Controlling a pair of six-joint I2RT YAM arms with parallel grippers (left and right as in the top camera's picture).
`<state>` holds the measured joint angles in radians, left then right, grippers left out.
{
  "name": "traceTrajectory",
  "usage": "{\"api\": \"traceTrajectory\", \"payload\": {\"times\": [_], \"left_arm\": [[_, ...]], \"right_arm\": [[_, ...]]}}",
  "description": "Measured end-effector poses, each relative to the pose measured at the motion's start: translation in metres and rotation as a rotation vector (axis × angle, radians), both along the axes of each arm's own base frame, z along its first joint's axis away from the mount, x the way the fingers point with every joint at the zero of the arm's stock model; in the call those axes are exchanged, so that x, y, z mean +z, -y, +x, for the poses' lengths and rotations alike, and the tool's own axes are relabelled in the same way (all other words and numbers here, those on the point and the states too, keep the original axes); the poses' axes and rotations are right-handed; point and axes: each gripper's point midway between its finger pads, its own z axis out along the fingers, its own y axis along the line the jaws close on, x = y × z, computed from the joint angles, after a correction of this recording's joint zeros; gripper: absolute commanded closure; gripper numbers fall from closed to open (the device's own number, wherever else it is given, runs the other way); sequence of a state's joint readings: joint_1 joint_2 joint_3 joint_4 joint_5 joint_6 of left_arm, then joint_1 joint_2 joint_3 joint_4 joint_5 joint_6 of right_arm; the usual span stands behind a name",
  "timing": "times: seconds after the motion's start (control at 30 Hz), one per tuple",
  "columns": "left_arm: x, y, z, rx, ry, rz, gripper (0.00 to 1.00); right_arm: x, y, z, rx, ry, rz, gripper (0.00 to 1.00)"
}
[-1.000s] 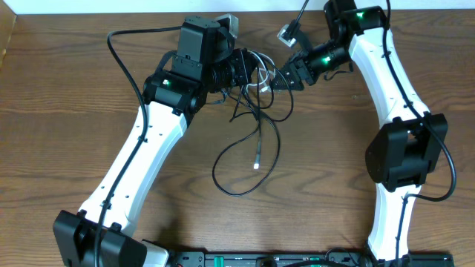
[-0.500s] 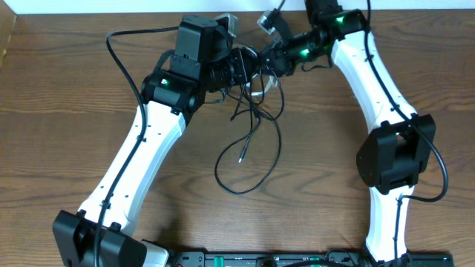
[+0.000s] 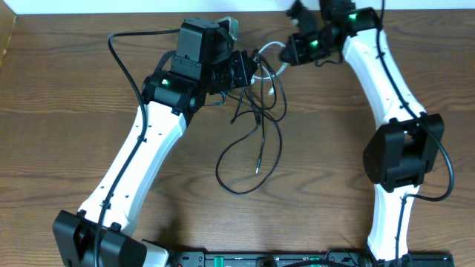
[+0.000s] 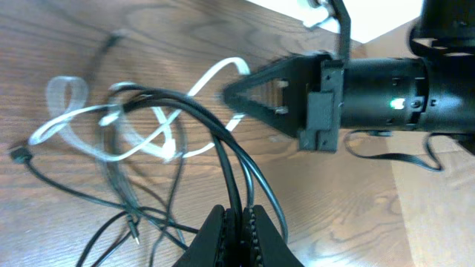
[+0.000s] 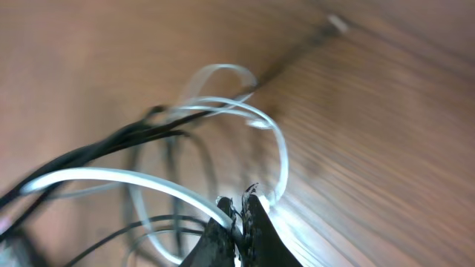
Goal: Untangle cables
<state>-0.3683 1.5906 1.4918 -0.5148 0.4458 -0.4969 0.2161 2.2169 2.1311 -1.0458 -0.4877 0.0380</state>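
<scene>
The bench (image 3: 59,111) carries the black cables (image 3: 256,111) as one loose snarl trailing away from both jaws, so most untangling remains. The left gripper (image 4: 239,220) has its jaws shut on two black strands. The right gripper (image 5: 242,210) pinches the white cable (image 5: 111,176), which loops between them. Blur hides the crossings, and the plugs are hard to make out.

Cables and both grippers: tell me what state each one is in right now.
black cables: tangled with the white one, one bunch pinched, a loose loop lying on the table.
white cable: looped among the black ones, not yet freed, pinched at one spot.
left gripper: shut on the black cables.
right gripper: shut on the white cable.
</scene>
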Motion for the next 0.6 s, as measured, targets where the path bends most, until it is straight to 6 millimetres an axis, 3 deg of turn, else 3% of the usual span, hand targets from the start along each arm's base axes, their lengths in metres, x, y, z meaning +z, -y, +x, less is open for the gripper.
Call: {"api": "traceTrajectory", "payload": {"times": [0.2,0.37,0.53,0.6], "left_arm": [[-0.004,-0.006,0.002,0.029,0.003,0.037,0.92],[-0.014,-0.018,0.002,0.062,-0.009,0.104,0.93],[-0.028,-0.046,0.003,0.133,-0.060,0.173,0.92],[-0.034,-0.068,0.006,0.185,-0.087,0.206,0.93]], "right_arm": [[-0.024,0.078,0.005,-0.264,-0.073,-0.277,0.99],[-0.030,0.128,0.004,-0.383,-0.102,-0.391,0.99],[-0.031,0.194,0.004,-0.523,-0.142,-0.417,0.99],[-0.032,0.231,-0.001,-0.596,-0.170,-0.417,0.99]]}}
